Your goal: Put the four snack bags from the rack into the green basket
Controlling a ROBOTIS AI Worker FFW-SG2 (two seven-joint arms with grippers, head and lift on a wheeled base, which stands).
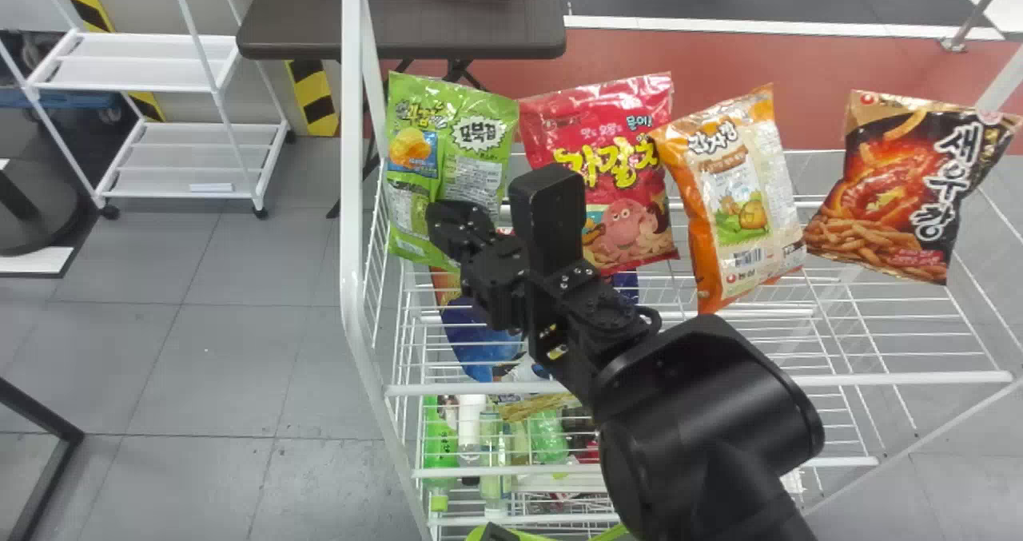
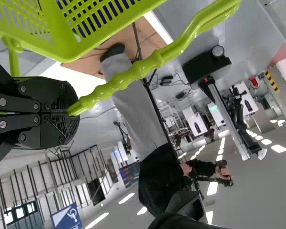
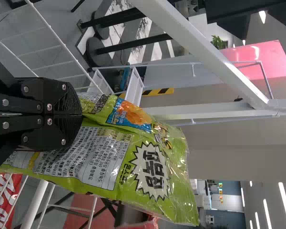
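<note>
Green snack bag stands at rack's left end, face pinched by right gripper, probably for lifting clear. Three other bags to its right. Left gripper grips handle, presumably steadying green basket before rack.

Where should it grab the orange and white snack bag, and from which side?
Probably by the top edge, coming down from above. The orange and white bag stands upright, slightly tilted, and that flat edge points up with nothing over it; the puffed middle would likely be harder to pinch.
</note>
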